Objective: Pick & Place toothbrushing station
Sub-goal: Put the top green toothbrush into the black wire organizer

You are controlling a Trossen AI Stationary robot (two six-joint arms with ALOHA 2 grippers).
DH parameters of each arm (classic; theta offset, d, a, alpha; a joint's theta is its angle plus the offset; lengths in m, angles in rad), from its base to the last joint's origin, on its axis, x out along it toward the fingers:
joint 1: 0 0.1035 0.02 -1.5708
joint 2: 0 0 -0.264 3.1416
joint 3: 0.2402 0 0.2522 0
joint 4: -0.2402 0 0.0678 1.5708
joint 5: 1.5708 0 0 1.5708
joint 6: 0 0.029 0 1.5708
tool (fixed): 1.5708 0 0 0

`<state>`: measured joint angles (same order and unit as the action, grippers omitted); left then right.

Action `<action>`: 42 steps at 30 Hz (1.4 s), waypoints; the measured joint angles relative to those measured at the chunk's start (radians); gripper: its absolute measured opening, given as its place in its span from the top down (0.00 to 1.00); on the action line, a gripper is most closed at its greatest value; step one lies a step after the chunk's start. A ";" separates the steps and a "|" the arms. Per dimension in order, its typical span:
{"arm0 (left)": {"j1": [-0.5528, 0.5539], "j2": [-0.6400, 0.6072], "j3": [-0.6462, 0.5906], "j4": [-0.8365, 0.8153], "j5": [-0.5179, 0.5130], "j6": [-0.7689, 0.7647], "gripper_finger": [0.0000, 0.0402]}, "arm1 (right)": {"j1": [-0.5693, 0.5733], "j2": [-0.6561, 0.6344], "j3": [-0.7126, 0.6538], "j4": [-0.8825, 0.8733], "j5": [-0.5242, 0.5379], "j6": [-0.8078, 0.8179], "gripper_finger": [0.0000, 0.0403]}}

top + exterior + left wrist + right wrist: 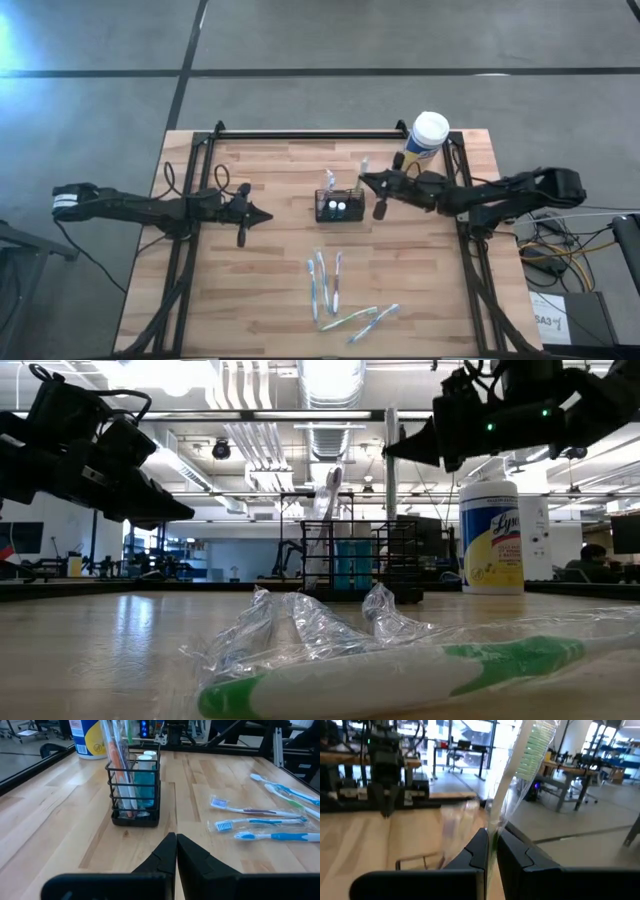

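The black slotted holder stands on its base at the table's middle, with toothbrushes and blue bottles in it; it also shows in the left wrist view and the low view. My right gripper is just right of the holder, above the table, shut on a plastic-wrapped toothbrush with green bristles. My left gripper is shut and empty, left of the holder, pointing at it. My right gripper pinches the wrapped toothbrush's handle between its two fingers. The fingers come level from the table's right and lie across the handle. The brush stands tilted, head up above the fingers. Its lower part shows below the fingers.
A white-capped, yellow-labelled canister stands at the far right behind my right arm. Several wrapped toothbrushes lie on the table's near middle; one with a green handle lies close to the low camera. A black frame runs along the table's edges.
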<state>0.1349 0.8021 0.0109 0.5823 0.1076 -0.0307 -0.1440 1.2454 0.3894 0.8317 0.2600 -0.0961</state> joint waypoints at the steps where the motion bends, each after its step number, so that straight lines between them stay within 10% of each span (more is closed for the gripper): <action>1: 0.000 0.000 0.000 0.000 0.000 0.000 0.96 | 0.000 0.011 -0.006 0.002 0.000 0.005 0.96; 31: 0.000 0.002 -0.004 0.000 0.000 -0.004 0.96 | 0.009 0.393 -0.044 0.299 0.047 0.097 0.95; 42: 0.000 0.002 -0.005 -0.001 0.000 -0.022 0.96 | 0.034 0.386 -0.033 0.270 0.023 0.149 0.74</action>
<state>0.1352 0.8040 0.0063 0.5812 0.1078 -0.0524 -0.1101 1.6315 0.3561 1.1020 0.2834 0.0529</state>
